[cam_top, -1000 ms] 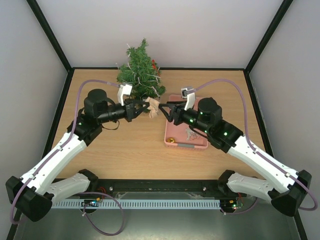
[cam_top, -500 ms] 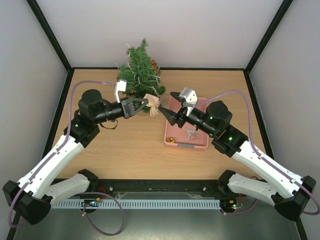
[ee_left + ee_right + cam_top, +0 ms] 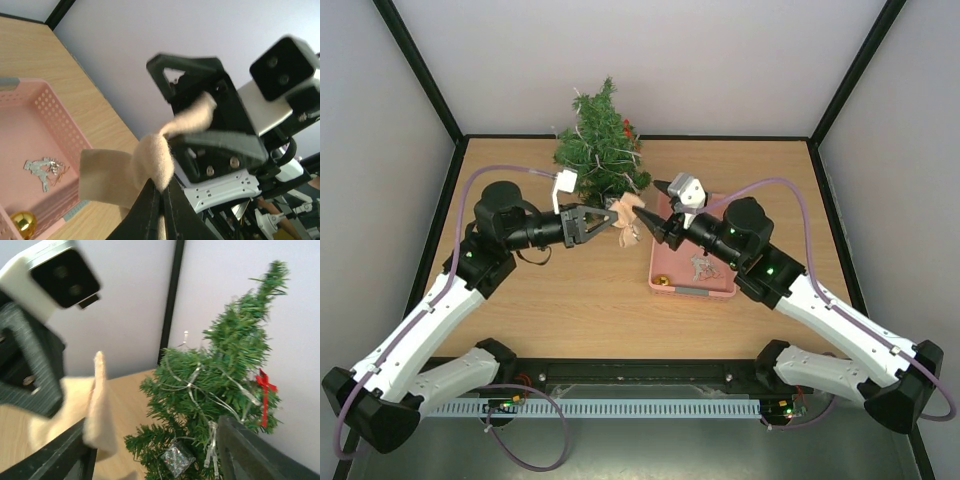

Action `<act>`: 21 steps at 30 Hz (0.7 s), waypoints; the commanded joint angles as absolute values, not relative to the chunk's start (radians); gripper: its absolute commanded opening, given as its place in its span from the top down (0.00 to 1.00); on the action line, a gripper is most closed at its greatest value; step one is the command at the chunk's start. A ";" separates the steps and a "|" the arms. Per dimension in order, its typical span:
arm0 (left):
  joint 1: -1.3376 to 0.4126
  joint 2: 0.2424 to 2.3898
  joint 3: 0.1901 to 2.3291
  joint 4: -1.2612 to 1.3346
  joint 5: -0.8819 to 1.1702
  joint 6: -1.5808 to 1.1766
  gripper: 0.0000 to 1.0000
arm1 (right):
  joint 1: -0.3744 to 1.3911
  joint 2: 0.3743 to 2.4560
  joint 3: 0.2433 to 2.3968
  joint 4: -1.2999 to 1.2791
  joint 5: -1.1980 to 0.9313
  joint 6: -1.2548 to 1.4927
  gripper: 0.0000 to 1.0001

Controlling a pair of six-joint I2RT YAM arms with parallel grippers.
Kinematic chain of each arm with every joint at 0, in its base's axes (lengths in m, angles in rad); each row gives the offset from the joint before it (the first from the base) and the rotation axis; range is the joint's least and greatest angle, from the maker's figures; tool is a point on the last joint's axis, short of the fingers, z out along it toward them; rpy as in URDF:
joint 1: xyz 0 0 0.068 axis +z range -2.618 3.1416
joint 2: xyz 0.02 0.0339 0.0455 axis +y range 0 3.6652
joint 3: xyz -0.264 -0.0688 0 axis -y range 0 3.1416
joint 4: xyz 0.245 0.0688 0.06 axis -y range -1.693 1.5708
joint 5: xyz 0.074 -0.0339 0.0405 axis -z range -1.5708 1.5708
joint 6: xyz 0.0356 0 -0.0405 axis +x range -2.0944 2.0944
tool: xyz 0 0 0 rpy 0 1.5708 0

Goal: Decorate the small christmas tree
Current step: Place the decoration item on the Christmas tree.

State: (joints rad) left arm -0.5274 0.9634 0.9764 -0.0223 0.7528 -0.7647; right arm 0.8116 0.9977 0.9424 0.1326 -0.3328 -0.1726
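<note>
Now, a beige felt bow point(image 3: 626, 212) held just before the small christmas tree point(image 3: 600, 145).
The left end effector point(image 3: 610, 217) pinches the bow; the right end effector point(image 3: 657, 212) gapes wide beside it; the tree stands upright at the surface's point(image 3: 580, 300) far edge.

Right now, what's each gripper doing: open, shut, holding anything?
Left gripper: closed, pinching the beige felt ornament.
Right gripper: open, gripping nothing.

Right hand point(image 3: 656, 212): jaws wider than a second ago and wrist rolled. It backed off from bow point(image 3: 626, 210), then swung up beside it, nearer tree point(image 3: 600, 150). Left hand point(image 3: 610, 217), carrying bow, dipped slightly; its forearm swung outward.
</note>
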 commanded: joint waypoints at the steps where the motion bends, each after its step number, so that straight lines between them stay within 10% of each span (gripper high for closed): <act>1: -0.528 0.944 0.975 -0.089 0.816 -0.707 0.98 | 0.817 1.012 0.991 0.176 -0.155 -0.135 0.42; 11: -0.528 0.963 1.028 -0.110 0.649 -0.778 0.97 | 0.817 0.917 0.895 0.004 -0.083 -0.062 0.56; 21: -0.528 0.970 0.991 0.034 0.562 -1.037 0.98 | 0.831 0.780 0.709 0.376 -0.291 -0.329 0.56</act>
State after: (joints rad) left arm -0.5270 0.9691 0.9936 -0.0402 0.6151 -0.9081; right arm 0.8188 0.7757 0.7555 0.1856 -0.2249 -0.1623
